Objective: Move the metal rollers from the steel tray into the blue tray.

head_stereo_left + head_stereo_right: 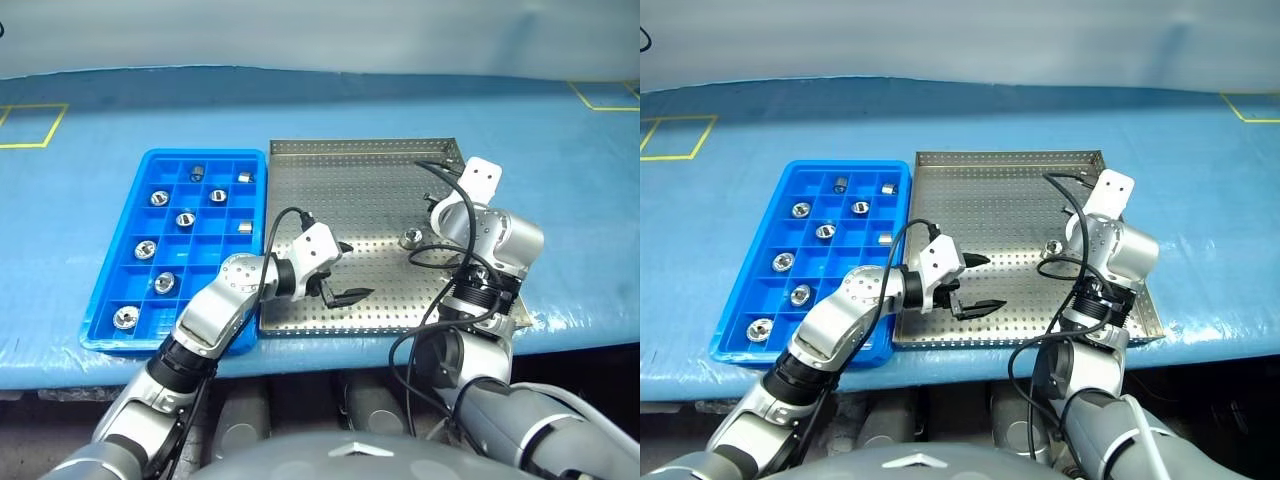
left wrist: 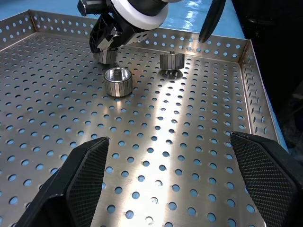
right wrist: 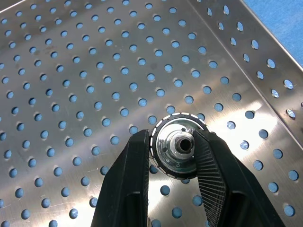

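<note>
The steel tray (image 1: 340, 190) lies mid-table, and the blue tray (image 1: 205, 153) sits against its left side. Several metal rollers (image 1: 146, 248) rest in the blue tray's compartments. My right gripper (image 3: 175, 142) is down at the steel tray's right part, shut on a roller (image 3: 176, 163) that rests on the perforated sheet. Two more rollers (image 2: 117, 81) (image 2: 171, 60) stand loose on the sheet close to it; one of them (image 1: 411, 238) shows beside my right wrist. My left gripper (image 1: 352, 270) hovers open over the tray's front left, pointing right, with nothing between its fingers.
Both trays rest on a blue-covered table (image 1: 560, 160) with yellow tape squares (image 1: 30, 125) at the far corners. The steel tray's low rim (image 2: 258, 80) runs just beyond the loose rollers. Black cables (image 1: 445, 180) loop around my right wrist.
</note>
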Robot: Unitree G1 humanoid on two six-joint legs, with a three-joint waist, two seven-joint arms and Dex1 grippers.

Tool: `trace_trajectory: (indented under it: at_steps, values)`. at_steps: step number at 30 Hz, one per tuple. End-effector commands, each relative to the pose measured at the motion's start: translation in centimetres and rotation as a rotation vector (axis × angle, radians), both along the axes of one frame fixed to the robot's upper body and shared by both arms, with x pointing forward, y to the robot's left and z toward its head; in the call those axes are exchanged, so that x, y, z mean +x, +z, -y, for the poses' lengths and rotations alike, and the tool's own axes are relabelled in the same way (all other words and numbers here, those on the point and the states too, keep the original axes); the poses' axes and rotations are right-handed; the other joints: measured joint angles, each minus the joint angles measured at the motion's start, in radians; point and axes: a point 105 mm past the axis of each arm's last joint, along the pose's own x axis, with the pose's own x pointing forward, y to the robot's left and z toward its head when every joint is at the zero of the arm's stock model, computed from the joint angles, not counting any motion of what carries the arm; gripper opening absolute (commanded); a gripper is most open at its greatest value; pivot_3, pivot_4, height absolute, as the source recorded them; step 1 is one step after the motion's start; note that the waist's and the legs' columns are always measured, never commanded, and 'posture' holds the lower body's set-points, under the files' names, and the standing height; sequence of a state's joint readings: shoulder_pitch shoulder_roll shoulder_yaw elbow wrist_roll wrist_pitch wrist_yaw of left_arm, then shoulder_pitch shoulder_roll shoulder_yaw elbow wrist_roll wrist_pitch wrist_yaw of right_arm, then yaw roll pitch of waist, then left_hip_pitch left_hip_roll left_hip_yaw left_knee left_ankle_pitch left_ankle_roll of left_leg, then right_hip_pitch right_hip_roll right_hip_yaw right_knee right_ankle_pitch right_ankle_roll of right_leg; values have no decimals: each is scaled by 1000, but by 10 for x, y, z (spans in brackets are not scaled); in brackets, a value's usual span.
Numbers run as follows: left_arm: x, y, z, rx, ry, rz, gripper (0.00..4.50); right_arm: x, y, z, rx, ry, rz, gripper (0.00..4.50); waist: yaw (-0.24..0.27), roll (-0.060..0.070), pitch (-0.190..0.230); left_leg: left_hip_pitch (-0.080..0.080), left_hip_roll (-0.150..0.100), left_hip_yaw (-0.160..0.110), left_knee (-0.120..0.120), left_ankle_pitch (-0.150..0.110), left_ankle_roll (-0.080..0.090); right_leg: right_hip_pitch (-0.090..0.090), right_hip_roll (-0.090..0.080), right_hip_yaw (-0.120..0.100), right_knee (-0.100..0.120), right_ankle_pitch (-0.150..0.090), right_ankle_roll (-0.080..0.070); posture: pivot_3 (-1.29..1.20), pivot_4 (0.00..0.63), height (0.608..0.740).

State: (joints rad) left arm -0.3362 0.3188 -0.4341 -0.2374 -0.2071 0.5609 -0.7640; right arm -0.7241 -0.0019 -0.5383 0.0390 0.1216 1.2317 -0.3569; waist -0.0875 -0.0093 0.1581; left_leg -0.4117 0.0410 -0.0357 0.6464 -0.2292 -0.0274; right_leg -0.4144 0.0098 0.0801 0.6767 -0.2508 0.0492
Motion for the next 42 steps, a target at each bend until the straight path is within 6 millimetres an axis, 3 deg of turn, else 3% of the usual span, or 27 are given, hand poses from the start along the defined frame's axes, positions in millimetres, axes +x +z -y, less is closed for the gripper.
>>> trace_trajectory:
  at_steps: [1,6,11,16,25,30,35,42]
  values:
    - [-3,14,2,-34,-19,44,4500,3,14,-3,-32,34,65,1072,0,0,0,0,0,0,0,0,0,0,0,0,0,0,0,-37,150,740]
    - [-6,29,1,-98,-21,58,4500,10,60,-41,-77,232,346,1072,-4,3,2,-1,0,0,-1,0,0,-2,0,1,0,0,0,-42,150,740]
    - [-10,42,-13,-129,16,95,4500,1,78,-100,-46,505,456,1072,-6,4,3,-1,1,0,-1,0,0,-2,1,1,0,0,0,-13,150,740]
    - [-13,55,-39,-162,119,139,4500,-8,77,-150,3,688,471,1072,-1,4,3,-1,2,0,-1,0,0,-2,1,0,0,0,0,38,150,740]
    - [-31,80,-99,-208,378,219,4500,-12,81,-216,66,905,502,1072,59,3,3,-2,2,0,-1,0,0,-2,0,-1,-1,0,0,217,150,740]
    - [-38,79,-137,-123,561,271,4500,-22,78,-255,105,1081,494,1072,99,3,3,-1,2,-3,-2,0,0,-2,0,-5,-1,-1,-2,302,150,740]
    - [-55,70,-152,-93,637,223,4500,-37,65,-281,111,1251,480,1072,132,2,4,-2,2,-3,-2,0,0,-2,0,-7,-1,-3,-4,342,150,740]
    - [-80,56,-161,-103,687,118,4500,-49,52,-301,111,1383,464,1072,162,1,5,-1,4,-4,-2,-1,-1,-2,-1,-10,-1,-7,-12,381,150,740]
